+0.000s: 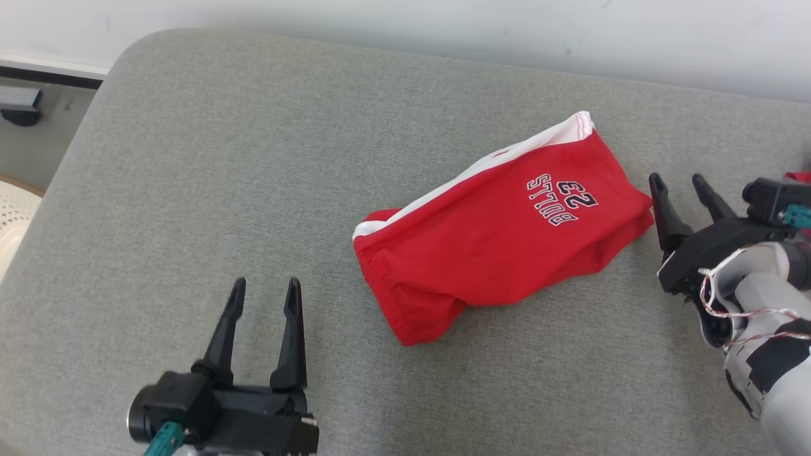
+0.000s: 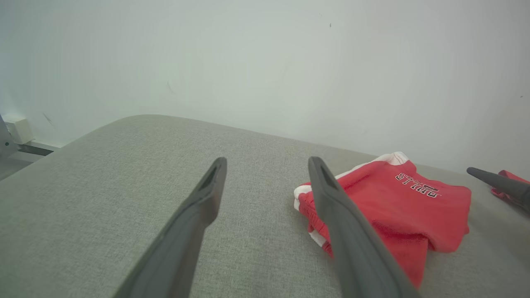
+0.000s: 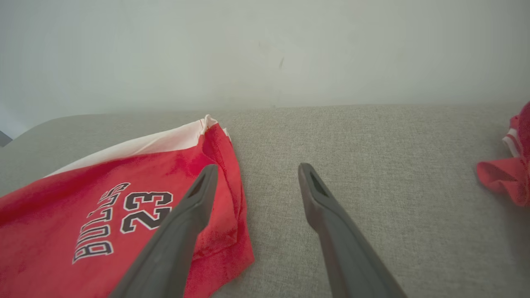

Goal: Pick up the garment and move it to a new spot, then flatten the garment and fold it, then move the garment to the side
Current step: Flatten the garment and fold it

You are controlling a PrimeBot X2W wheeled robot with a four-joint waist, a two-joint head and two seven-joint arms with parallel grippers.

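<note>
Left gripper [image 1: 266, 284]: two long dark tapered fingers spread apart with nothing between them. It hovers over bare cushion at about 8 o'clock from the garment, apart from it.
Right gripper [image 1: 677, 179]: fingers likewise spread and empty, at 3 o'clock from the garment. Its nearer fingertip is just beside the cloth's edge; I cannot tell whether it touches.
Garment [image 1: 494, 247]: red shorts folded into a rough oblong, lying right of the cushion's middle in the head view, with the long side running from 8 o'clock to 2 o'clock. The fabric is soft and lightly creased. A white band runs along the far edge, and "BULLS 23" is printed in dark, white-outlined letters near the 2 o'clock end. A loose flap juts out at 7 o'clock.
Cushion [image 1: 253, 158]: grey woven upholstery, flat, with a rounded corner at 11 o'clock.
Second cloth [image 3: 509, 182]: crumpled red fabric with white stripes, past the right gripper at 3 o'clock.
Basket [image 1: 12, 221]: pale, perforated and round-sided with a tan rim, off the cushion at 9 o'clock. Its contents are not visible.
Wall [image 1: 443, 25]: smooth and white, at 12 o'clock.
</note>
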